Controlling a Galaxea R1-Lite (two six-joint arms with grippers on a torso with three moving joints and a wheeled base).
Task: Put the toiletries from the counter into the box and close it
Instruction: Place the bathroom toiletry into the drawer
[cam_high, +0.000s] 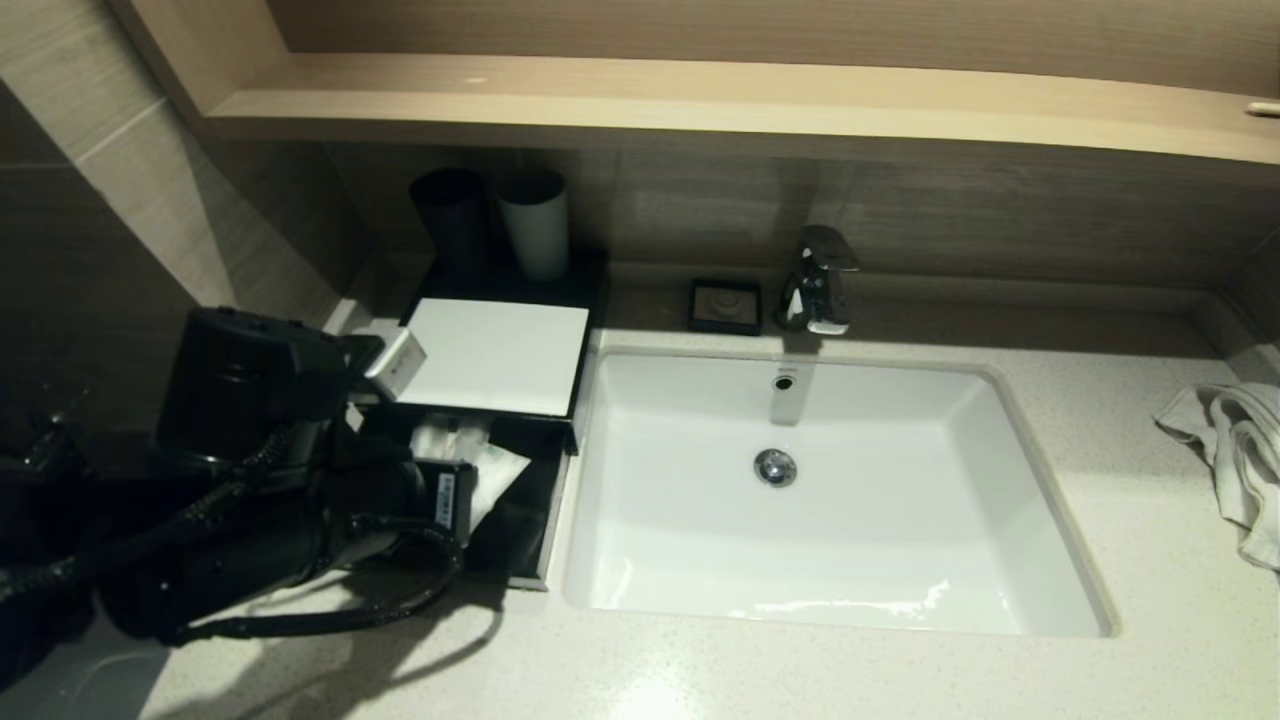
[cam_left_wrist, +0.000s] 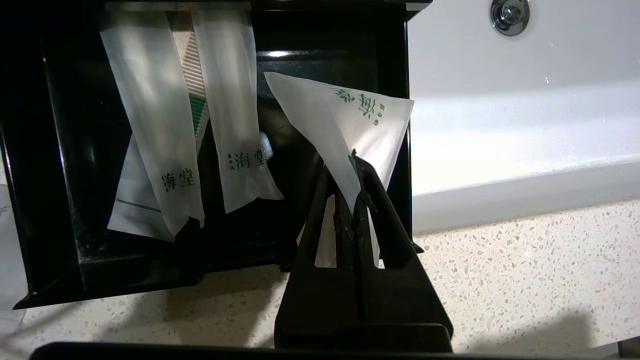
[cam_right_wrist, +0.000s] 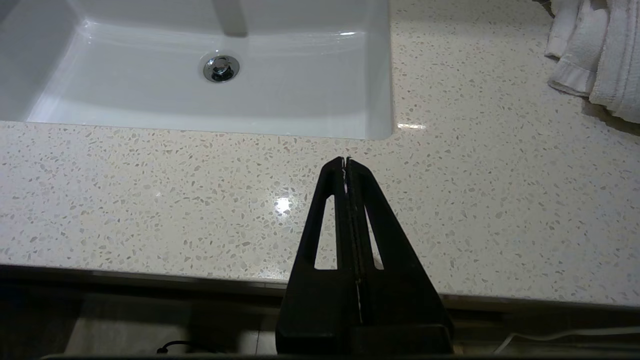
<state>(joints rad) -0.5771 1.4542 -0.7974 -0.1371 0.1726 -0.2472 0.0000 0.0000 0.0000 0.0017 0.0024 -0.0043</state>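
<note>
The counter (cam_high: 1100, 400) and basin (cam_high: 830, 560) are seen from high above by the head view, facing forward and down. The open drawer (cam_left_wrist: 75, 150) is viewed closely from behind the left claw (cam_left_wrist: 356, 165). The counter's near edge is viewed low from behind the right claw (cam_right_wrist: 346, 160). The basin drain (cam_high: 775, 467) is shared by all three views.

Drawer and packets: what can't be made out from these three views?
- Head view: the left arm covers most of the drawer, so the packets there cannot be counted.
- Left wrist view: the left gripper, jaws shut on the packet, hides its lower end; whether it touches the drawer floor is unclear.
- Left wrist view: the drawer's far end is cut off by the frame edge.
</note>
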